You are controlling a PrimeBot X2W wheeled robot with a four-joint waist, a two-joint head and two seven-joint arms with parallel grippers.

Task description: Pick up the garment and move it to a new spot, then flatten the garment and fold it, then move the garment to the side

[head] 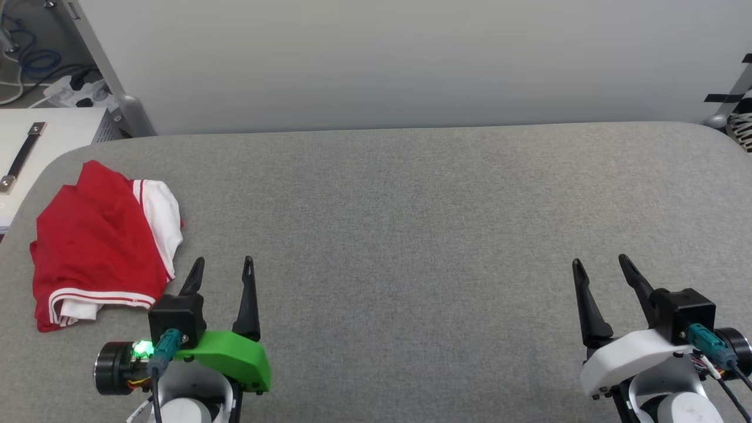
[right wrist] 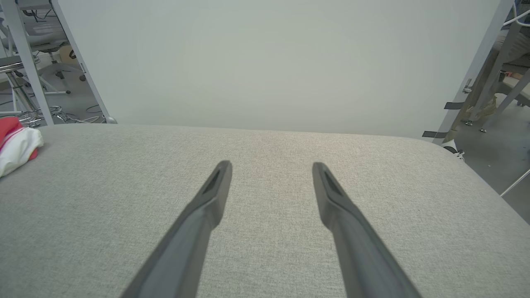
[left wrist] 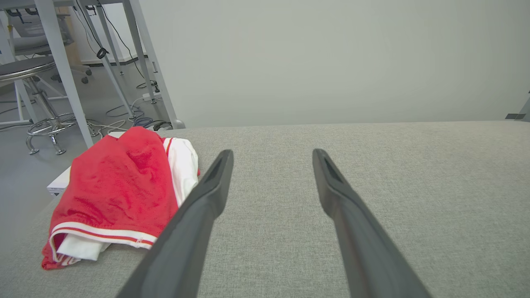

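The garment point(head: 100, 247) is a red shirt with white sleeves and striped trim, lying in a folded bundle at the far left of the grey padded table point(head: 411, 223). My left gripper point(head: 224, 267) is open just right of it, with nothing between its fingers. In the left wrist view the garment point(left wrist: 116, 194) lies left of the left gripper point(left wrist: 271, 159). My right gripper point(head: 600, 265) hovers open over the table's right side. From the right wrist, a corner of the garment point(right wrist: 16, 142) shows at the left edge, far from the right gripper point(right wrist: 271, 169).
A pale wall panel point(head: 411, 59) stands behind the table. A white cabinet point(head: 41, 147) with a handle sits off the table's left end, with cables and a power strip point(head: 76, 91) behind it. Stools and metal frame legs point(left wrist: 54, 74) stand on the floor to the left.
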